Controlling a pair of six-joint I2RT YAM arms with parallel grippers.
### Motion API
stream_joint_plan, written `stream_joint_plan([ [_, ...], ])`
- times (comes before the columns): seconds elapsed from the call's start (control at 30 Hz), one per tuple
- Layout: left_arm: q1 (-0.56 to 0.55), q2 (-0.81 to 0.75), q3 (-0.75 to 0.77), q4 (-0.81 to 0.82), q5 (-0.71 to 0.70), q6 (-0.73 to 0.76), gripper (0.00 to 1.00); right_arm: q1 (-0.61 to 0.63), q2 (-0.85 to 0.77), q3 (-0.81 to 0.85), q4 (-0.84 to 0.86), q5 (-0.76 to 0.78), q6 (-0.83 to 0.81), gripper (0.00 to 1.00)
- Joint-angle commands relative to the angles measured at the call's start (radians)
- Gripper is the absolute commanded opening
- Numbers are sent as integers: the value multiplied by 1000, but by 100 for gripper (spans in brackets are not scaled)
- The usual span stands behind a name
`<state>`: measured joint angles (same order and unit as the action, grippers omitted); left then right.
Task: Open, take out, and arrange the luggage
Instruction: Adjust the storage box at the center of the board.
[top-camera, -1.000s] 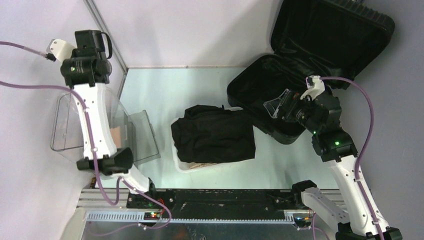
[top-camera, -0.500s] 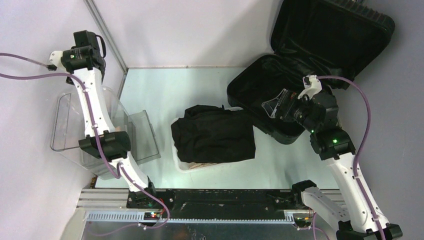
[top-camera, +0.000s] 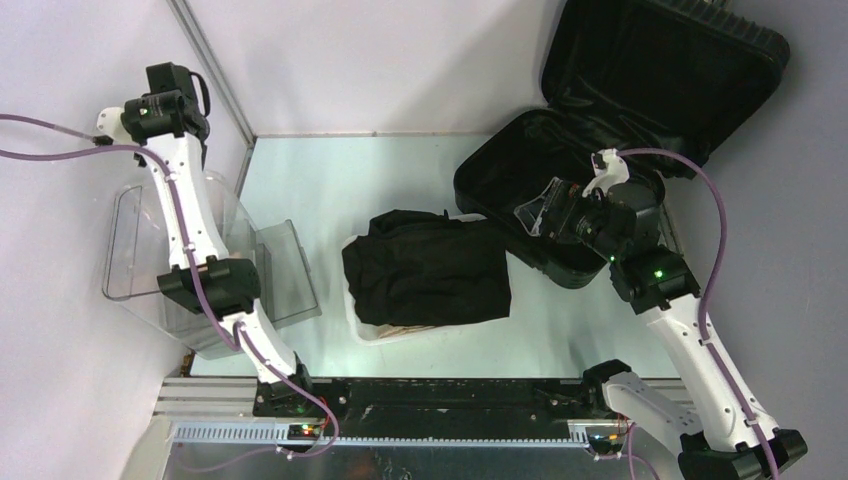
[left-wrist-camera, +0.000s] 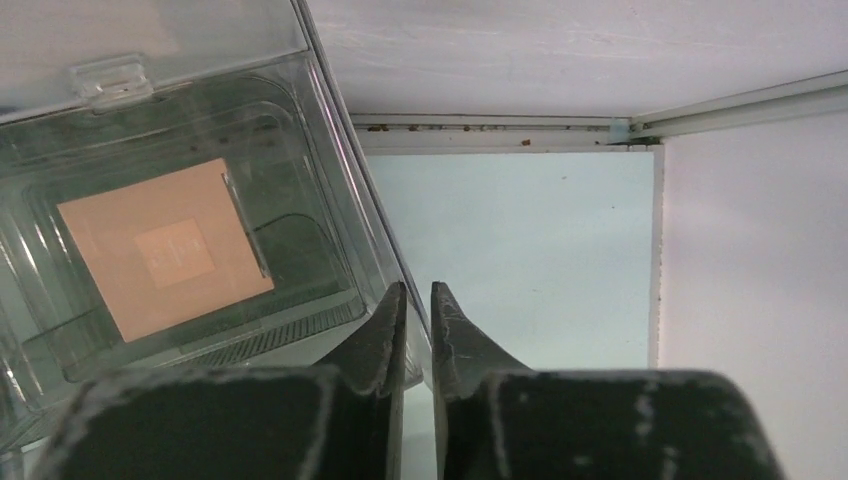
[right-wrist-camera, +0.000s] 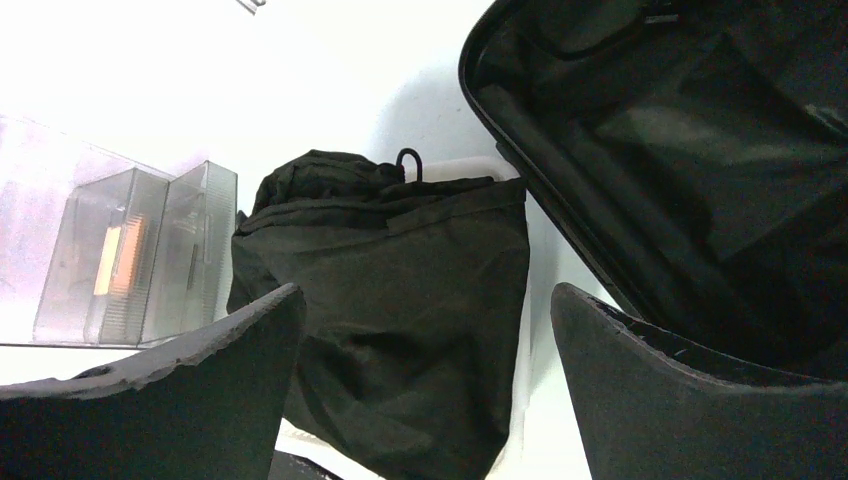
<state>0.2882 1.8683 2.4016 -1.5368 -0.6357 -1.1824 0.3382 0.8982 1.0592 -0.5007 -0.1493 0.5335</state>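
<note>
The luggage (top-camera: 640, 90), a large black hard-shell suitcase, lies open at the back right with its lid standing up against the wall. Its black-lined base (top-camera: 500, 185) looks empty. My right gripper (top-camera: 537, 213) hovers open over the front edge of the base and holds nothing. In the right wrist view the right gripper (right-wrist-camera: 427, 290) has wide-apart jaws, with the suitcase shell (right-wrist-camera: 650, 180) to the right. My left gripper (left-wrist-camera: 418, 300) is shut with a thin slit, empty, high above the far left corner. In the top view its fingers are hidden under the wrist.
A black folded garment (top-camera: 425, 265) lies on a white basket (top-camera: 365, 330) at the table's middle, also in the right wrist view (right-wrist-camera: 400, 280). A clear plastic bin (top-camera: 130, 260) with an orange card (left-wrist-camera: 160, 250) stands at the left under my left arm.
My left arm has moved only slightly, still reaching toward the far left corner over the clear bin. My right gripper has moved slightly left and farther over the suitcase base.
</note>
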Motion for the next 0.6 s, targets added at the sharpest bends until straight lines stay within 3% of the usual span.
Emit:
stream_joint_plan([
  [0.0,11,9,-22,-28,87,-26,3,10,-5,41,27,43,3,95],
  [0.57,-85,-151,-217,249,299,243,0,19,10,53,50,53,-2,95],
])
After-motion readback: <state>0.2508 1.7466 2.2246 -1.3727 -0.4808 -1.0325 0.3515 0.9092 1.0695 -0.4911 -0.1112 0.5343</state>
